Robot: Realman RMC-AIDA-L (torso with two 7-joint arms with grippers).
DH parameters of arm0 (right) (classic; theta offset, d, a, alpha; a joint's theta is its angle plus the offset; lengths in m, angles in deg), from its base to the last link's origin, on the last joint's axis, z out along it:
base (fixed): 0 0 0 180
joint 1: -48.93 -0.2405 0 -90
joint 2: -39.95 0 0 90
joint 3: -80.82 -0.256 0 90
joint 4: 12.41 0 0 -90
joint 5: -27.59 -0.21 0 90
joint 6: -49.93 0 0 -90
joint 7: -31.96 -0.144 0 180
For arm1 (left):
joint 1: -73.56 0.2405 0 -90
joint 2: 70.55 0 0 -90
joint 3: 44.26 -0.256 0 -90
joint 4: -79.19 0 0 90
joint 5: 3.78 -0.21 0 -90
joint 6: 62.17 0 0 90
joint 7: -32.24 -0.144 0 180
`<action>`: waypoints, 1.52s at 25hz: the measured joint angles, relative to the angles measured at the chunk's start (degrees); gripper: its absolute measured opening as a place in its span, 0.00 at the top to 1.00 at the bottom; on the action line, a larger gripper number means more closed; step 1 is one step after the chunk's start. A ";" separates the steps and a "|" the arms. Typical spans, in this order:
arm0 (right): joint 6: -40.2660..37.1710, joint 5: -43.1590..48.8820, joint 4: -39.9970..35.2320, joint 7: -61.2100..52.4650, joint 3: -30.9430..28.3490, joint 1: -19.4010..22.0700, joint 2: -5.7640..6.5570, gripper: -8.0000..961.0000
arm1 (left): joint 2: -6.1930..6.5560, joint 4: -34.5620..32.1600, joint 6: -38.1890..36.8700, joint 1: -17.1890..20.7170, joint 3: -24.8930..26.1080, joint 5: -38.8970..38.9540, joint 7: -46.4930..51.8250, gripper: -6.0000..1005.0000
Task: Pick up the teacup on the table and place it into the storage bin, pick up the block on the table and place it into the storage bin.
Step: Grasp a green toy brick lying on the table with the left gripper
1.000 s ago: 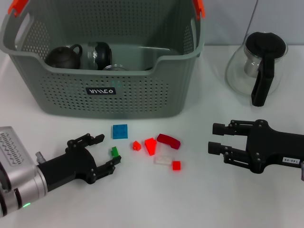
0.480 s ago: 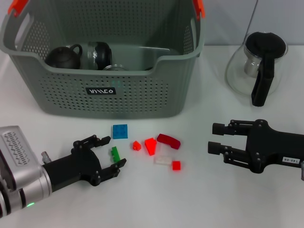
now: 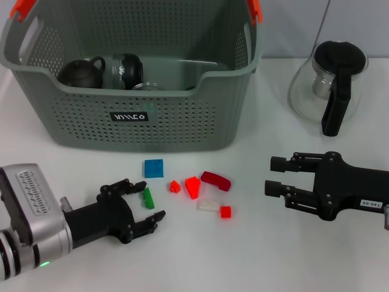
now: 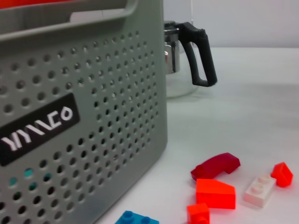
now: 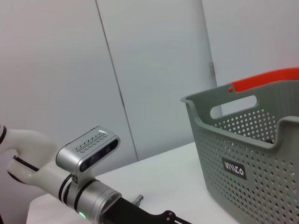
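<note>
The grey storage bin (image 3: 140, 115) stands at the back left, and its perforated wall (image 4: 84, 116) fills the left half of the left wrist view. A dark teacup (image 3: 81, 73) lies inside it. Several small blocks lie on the white table in front of the bin: blue (image 3: 154, 168), green (image 3: 147, 198), orange-red (image 3: 193, 185), dark red (image 3: 216, 180), white (image 3: 206, 205) and red (image 3: 225, 212). My left gripper (image 3: 144, 201) is open low over the table, with one finger on each side of the green block. My right gripper (image 3: 272, 176) rests open to the right of the blocks, holding nothing.
A glass pot with a black handle (image 3: 331, 85) stands at the back right. A grey-and-black cup (image 3: 121, 70) and a round glass lid (image 3: 146, 86) also lie in the bin. The right wrist view shows the bin (image 5: 252, 154) and my left arm (image 5: 88, 154).
My left gripper has slid to the right along the table until its open fingers straddle the green block. The right arm and the blocks have stayed put.
</note>
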 joint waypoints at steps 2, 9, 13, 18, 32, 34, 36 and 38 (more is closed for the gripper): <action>0.00 0.00 0.00 -0.02 0.00 0.05 0.00 0.45 | -0.02 0.09 0.07 -0.17 -0.06 0.06 -0.01 0.28; 0.00 0.00 0.00 0.03 0.00 0.32 0.00 0.45 | 0.10 0.51 -0.53 -0.61 -0.05 0.06 -0.01 0.28; 0.02 0.00 0.00 0.05 0.00 0.41 0.00 0.45 | 0.16 0.37 -0.85 -0.19 -0.05 -0.01 -0.01 0.28; 0.09 0.00 0.00 0.08 0.00 0.44 0.00 0.45 | 0.16 0.18 -0.89 0.44 -0.04 -0.01 -0.01 0.28; 0.10 0.00 0.00 0.14 0.00 0.44 0.00 0.45 | 0.24 0.13 -0.41 -0.69 0.02 0.07 -0.68 0.28; 0.10 0.00 0.00 0.09 0.00 0.44 0.00 0.45 | 0.25 0.13 -0.36 -0.74 -0.03 0.05 -0.75 0.28; 0.10 0.00 0.00 0.08 0.00 0.44 0.00 0.45 | 0.25 0.13 -0.31 -0.74 -0.04 0.04 -0.75 0.28; 0.10 0.00 0.00 0.06 0.00 0.43 0.00 0.45 | 0.25 0.13 -0.26 -0.74 -0.05 0.04 -0.75 0.28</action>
